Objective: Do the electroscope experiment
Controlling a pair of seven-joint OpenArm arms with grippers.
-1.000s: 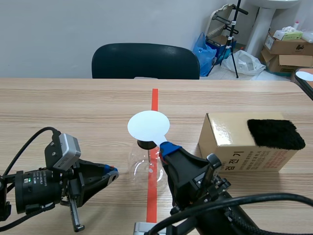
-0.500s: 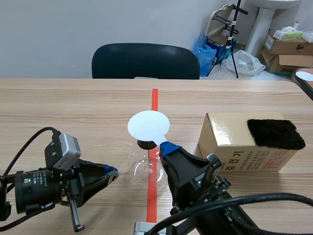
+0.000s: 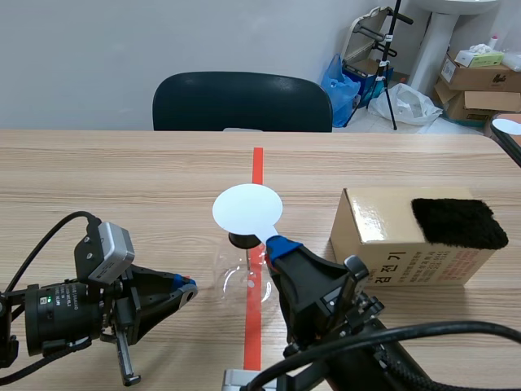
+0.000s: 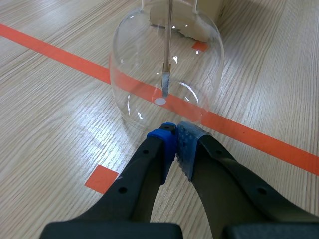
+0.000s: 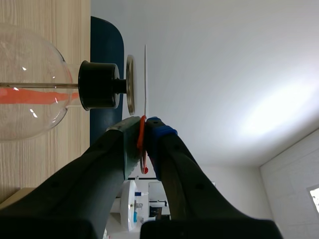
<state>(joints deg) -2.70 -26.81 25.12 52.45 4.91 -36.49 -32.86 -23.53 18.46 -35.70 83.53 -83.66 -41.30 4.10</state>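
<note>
- The left gripper [image 3: 189, 287] lies low on the table [image 3: 122, 179] at the near left. Its fingers are pressed together with nothing between them.
- In the left wrist view, the left gripper's [image 4: 175, 137] blue pads meet just short of the glass flask [image 4: 164, 69]. A small tape square [image 4: 102, 178] sits on the wood beside one finger.
- The right gripper [image 3: 281, 244] rises from the near right. It is clamped on the thin orange-red handle [image 5: 142, 149] of a white disc [image 3: 247, 208].
- The right wrist view shows the right gripper [image 5: 143, 127] pinching that handle. The white disc [image 5: 145, 79] appears edge-on there.
- The glass flask [image 3: 236, 281] of the electroscope stands on the tape line [image 3: 257, 167], between the two grippers. It is ahead of the left one.
- A black stopper [image 5: 97, 85] closes the flask's neck, and a rod [image 4: 168, 40] hangs down inside the glass.
- The metal plate [image 5: 129, 84] sits on top of the stopper. The white disc is held flat just above it, and a narrow gap shows between them.
- A cardboard box [image 3: 383, 244] rests on the table to the right of the flask, well apart from it. A black furry pad [image 3: 458, 221] lies on its top.
- A dark chair [image 3: 242, 102] stands behind the far edge of the table.
- Farther back at the right are a blue bag [image 3: 342, 77] and stacked boxes [image 3: 480, 77].
</note>
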